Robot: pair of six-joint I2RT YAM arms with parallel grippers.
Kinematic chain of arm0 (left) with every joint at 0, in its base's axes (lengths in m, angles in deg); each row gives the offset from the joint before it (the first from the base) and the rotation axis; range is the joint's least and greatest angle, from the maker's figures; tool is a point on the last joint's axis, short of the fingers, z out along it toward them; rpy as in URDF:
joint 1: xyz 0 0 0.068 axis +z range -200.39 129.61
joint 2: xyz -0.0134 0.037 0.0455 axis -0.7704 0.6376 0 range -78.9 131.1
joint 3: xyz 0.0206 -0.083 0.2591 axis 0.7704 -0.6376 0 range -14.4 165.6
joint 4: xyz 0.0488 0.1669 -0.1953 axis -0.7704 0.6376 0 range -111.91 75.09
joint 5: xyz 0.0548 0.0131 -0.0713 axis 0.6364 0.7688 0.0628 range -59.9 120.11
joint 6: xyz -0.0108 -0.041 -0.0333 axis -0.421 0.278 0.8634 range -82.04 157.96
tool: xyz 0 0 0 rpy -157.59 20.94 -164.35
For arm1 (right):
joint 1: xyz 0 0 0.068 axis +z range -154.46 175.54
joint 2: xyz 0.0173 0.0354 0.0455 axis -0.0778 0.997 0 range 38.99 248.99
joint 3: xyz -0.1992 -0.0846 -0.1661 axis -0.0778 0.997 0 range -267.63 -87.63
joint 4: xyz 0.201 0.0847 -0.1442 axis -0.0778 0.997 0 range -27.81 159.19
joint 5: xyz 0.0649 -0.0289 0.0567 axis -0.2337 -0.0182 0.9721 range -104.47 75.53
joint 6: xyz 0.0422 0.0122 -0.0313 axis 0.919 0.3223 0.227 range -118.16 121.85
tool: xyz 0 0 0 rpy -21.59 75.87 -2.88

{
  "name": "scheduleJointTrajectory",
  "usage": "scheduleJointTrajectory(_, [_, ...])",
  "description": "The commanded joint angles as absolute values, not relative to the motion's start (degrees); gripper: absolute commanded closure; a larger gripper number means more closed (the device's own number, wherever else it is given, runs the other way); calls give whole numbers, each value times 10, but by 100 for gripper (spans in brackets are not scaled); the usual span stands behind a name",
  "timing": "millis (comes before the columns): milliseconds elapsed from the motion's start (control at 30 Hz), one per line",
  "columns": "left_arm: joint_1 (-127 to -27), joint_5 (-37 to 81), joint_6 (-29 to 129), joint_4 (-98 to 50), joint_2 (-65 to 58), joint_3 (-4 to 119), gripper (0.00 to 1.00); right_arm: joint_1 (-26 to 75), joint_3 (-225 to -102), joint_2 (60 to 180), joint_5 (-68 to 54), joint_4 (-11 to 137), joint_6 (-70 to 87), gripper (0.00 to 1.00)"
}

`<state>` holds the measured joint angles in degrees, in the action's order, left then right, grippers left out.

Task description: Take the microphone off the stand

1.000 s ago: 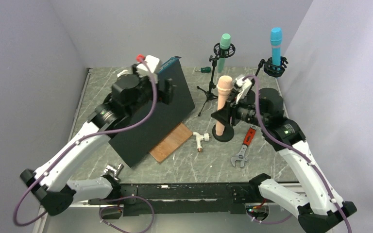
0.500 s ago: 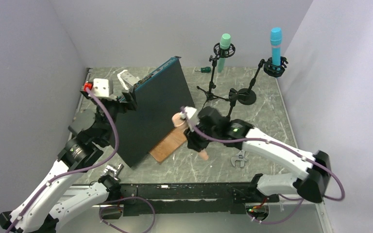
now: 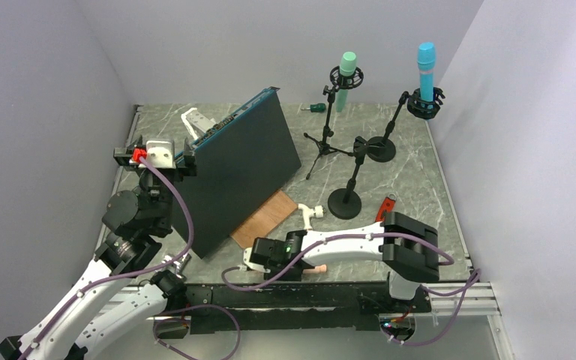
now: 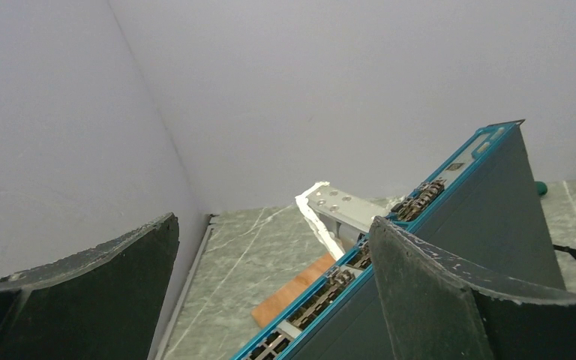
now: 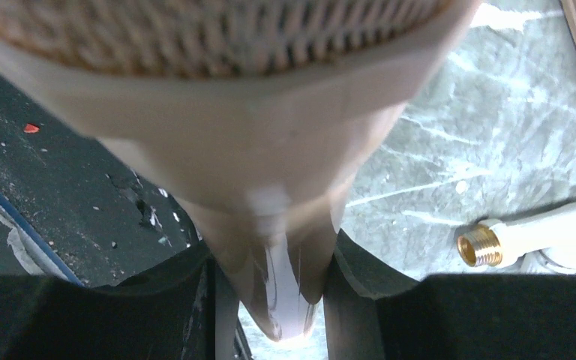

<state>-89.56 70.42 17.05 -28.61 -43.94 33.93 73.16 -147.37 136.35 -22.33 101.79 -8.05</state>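
Note:
My right gripper is low over the table's near edge, shut on a beige microphone. Its tapered handle sits between my fingers and its mesh head fills the top of the right wrist view. A pink end shows under the forearm in the top view. An empty black stand with a round base stands at mid table. A green microphone and a blue microphone sit in two other stands at the back. My left gripper is open and empty, raised at the left.
A large dark panel with a blue edge leans beside my left gripper, over a wooden board. A white fitting with a brass thread lies near my right gripper. A red-handled tool and a green-handled screwdriver lie on the table.

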Motion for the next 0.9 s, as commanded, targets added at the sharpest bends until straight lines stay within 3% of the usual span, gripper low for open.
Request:
scheduleJointTrajectory(0, [-894,716,137,-312,-454,340,1,750,-1517,1383,-273,1012,-122,100])
scheduleJointTrajectory(133, [-894,714,129,-318,-470,329,1,751,-1527,1416,-299,1012,-139,100])
scheduleJointTrajectory(300, [-893,713,124,-329,-485,319,1,751,-1535,1441,-295,1009,-155,93])
scheduleJointTrajectory(867, [-886,697,145,-317,-477,322,1,743,-1527,1463,-260,992,-168,55])
